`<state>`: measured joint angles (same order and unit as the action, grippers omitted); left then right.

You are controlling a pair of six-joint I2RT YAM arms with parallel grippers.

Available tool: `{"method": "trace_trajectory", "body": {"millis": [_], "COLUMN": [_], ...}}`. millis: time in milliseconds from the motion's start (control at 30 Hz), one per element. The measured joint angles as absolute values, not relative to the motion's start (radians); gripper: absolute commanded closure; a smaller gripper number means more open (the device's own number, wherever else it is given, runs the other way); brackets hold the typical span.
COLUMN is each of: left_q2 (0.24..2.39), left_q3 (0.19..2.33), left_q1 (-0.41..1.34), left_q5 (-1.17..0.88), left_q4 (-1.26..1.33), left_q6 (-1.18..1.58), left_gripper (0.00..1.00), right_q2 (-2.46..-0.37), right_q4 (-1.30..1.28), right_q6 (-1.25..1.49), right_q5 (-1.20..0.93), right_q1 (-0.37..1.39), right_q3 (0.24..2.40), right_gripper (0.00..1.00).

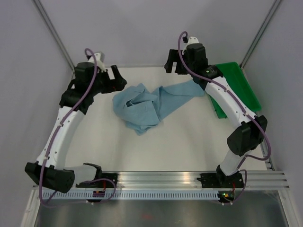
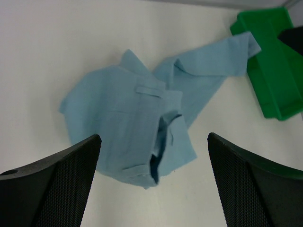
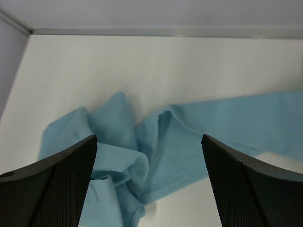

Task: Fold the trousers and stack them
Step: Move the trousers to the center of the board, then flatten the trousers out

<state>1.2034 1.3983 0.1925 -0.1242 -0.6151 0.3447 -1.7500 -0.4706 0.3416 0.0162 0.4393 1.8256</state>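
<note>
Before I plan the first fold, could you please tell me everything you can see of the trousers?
The trousers are light sky-blue soft cloth, unfolded and rumpled in a heap on the white table. The waist part lies bunched with a belt loop showing; one leg stretches out towards the green tray, its end reaching the tray's rim. The left gripper and right gripper hang open above, neither holding it.

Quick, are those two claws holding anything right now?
The left gripper is open, holding nothing.
The right gripper is open, holding nothing.
</note>
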Motion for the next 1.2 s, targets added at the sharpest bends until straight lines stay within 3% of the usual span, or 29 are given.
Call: {"method": "trace_trajectory", "body": {"millis": [167,600,800,900,933,1100,1200], "left_q2": [1.367,1.462,1.524,1.558,1.563,1.563,1.509], "left_q3": [1.504,1.401,1.34,1.308,1.303,1.356,1.374], "left_q1": [0.439,0.466,0.485,0.487,0.485,0.438,0.274], "left_q5": [-0.028,0.131,0.164,0.19,0.194,0.146,0.004], "left_q4": [-0.695,-0.808,-0.774,-0.729,-0.718,-0.706,-0.686], "left_q6": [0.345,0.335,0.339,0.358,0.368,0.374,0.368], "left_gripper": [0.0,0.06,0.34,0.71,0.97,0.98,0.98], "right_q2": [-1.743,-1.816,-1.841,-1.861,-1.867,-1.903,-1.922], "right_q4": [-0.434,-0.38,-0.37,-0.368,-0.366,-0.367,-0.384], "right_q6": [0.369,0.367,0.367,0.367,0.367,0.367,0.367], "right_q5": [0.112,0.152,0.151,0.15,0.148,0.145,0.161], "right_q1": [0.35,0.333,0.332,0.332,0.332,0.329,0.327], "right_q3": [1.599,1.526,1.526,1.526,1.526,1.526,1.529], "right_gripper": [0.02,0.02,0.02,0.03,0.03,0.04,0.03]}}
